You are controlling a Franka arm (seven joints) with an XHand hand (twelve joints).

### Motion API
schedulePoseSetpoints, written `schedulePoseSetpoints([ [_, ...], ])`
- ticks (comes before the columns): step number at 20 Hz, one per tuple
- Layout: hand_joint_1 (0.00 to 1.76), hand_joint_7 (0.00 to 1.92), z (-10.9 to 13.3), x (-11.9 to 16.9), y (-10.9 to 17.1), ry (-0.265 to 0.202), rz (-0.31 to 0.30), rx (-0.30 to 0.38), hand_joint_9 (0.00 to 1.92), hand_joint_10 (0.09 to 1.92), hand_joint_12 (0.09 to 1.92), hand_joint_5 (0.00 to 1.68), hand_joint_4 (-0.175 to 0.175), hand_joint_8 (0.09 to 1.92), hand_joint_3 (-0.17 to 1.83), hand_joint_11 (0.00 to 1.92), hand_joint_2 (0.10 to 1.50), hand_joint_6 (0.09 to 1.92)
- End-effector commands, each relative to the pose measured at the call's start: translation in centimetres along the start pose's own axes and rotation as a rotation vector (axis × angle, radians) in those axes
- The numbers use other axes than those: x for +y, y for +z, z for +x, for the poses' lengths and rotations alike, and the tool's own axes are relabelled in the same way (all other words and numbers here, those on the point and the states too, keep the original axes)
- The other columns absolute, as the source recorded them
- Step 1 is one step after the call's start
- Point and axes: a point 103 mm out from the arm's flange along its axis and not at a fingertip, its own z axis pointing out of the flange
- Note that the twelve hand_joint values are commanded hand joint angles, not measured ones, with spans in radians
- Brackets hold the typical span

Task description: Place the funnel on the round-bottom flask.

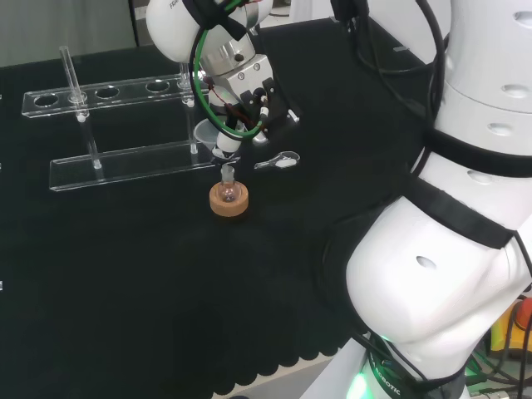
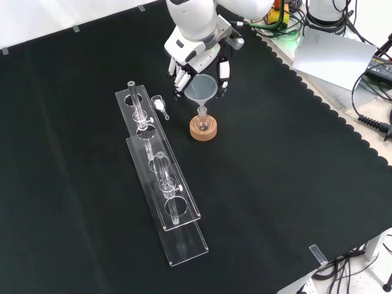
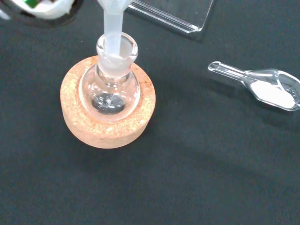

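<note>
A small round-bottom flask (image 2: 203, 122) stands upright in a cork ring (image 2: 203, 131) in the middle of the black cloth. A clear funnel (image 2: 201, 89) is held over it by the hand (image 2: 197, 56), whose fingers and thumb curl round the funnel's cone from both sides. In the wrist view the funnel's stem (image 3: 112, 28) reaches down into the mouth of the flask (image 3: 109, 89), which sits in the cork ring (image 3: 108, 129). The head view has the hand (image 1: 249, 91) above the funnel (image 1: 205, 131) and the flask (image 1: 229, 193).
A clear scoop (image 3: 267, 86) with white powder lies on the cloth beside the flask, also seen as the scoop (image 2: 160, 105). A long clear test-tube rack (image 2: 156, 165) with a few tubes runs left of the flask in the front view. Cloth edge and cables lie at the right.
</note>
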Motion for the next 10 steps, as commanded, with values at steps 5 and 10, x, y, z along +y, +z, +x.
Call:
schedulePoseSetpoints([
  [5, 0.85, 0.79, 0.10, 0.15, 0.34, -0.010, -0.003, 0.002, 1.18, 0.53, 1.05, 0.56, -0.104, 0.93, 0.61, 0.86, 0.71, 0.79],
  [10, 0.85, 0.79, -0.04, -0.08, 0.49, -0.009, -0.001, -0.002, 1.18, 0.53, 1.05, 0.56, -0.103, 0.93, 0.61, 0.86, 0.70, 0.79],
])
